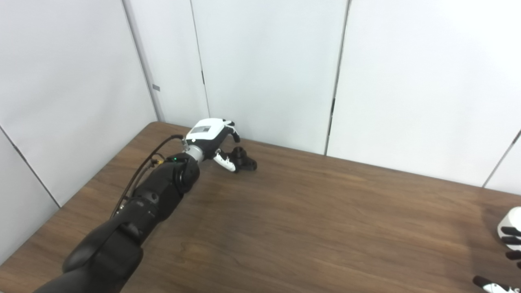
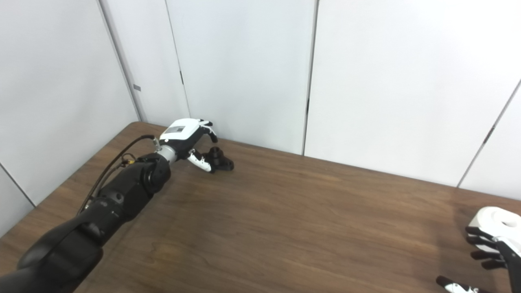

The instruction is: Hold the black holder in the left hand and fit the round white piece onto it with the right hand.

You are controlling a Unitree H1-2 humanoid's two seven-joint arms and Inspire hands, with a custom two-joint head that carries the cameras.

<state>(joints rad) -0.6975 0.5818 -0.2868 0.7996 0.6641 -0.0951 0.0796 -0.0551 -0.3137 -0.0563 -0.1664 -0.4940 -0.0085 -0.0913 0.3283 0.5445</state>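
Left hand (image 2: 185, 136) at table (image 2: 285, 211) far corner, fingers open above black holder (image 2: 220, 159), not yet gripping it. Far right of holder, right hand (image 2: 494, 248) fingers spread against round white piece (image 2: 494, 221); grasp unclear.

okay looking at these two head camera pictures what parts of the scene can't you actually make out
- Left hand at the black holder: both views show the thumb beside it and fingers open above it, not yet gripping, but the hand covers any contact, so whether the thumb touches it is unclear.
- Right hand: cut by the right and bottom edges in both views; only fingertips show.
- Round white piece: partly behind the right hand's fingers, and nearly cut off in the left eye view.
- Holder's shape: too small and dark.
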